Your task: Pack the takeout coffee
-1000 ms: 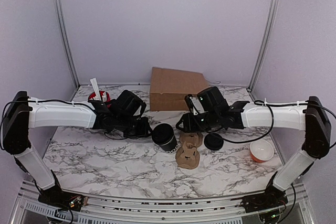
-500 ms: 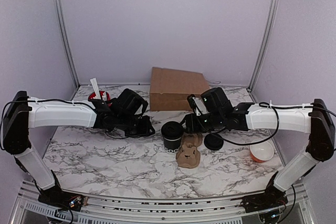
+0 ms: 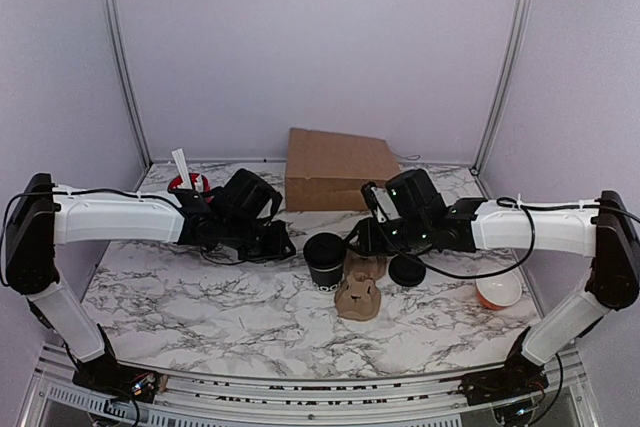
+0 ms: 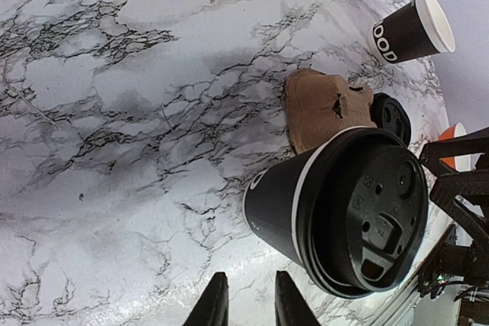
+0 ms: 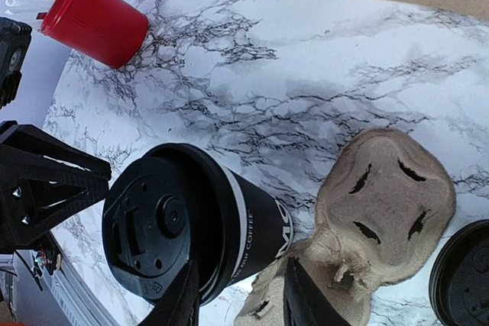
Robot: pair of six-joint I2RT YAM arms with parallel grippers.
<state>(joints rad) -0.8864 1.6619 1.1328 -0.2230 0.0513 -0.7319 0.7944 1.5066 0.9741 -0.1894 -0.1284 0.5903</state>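
Observation:
The takeout coffee (image 3: pixel 325 259), a black paper cup with a black lid, stands upright on the marble table beside the brown pulp cup carrier (image 3: pixel 362 287). In the left wrist view the cup (image 4: pixel 306 204) is ahead and to the right of my left gripper (image 4: pixel 248 299), which is slightly open and empty, just left of the cup (image 3: pixel 283 245). My right gripper (image 5: pixel 241 280) is open. Its left finger is at the lid's edge and its right finger is over the carrier (image 5: pixel 382 204), apart from the cup (image 5: pixel 252 223). From above, the right gripper (image 3: pixel 358 239) is just right of the cup.
A loose black lid (image 3: pixel 407 270) lies right of the carrier. An orange bowl (image 3: pixel 498 289) is at the right, a red cup with a straw (image 3: pixel 187 185) at the back left, a brown cardboard box (image 3: pixel 335 169) at the back. An open black cup with a white rim (image 4: pixel 405 32) stands beyond the carrier.
The cup went from tilted to upright and shifted slightly right, against the carrier. The right gripper moved a little to the right. The left gripper stays just left of the cup.

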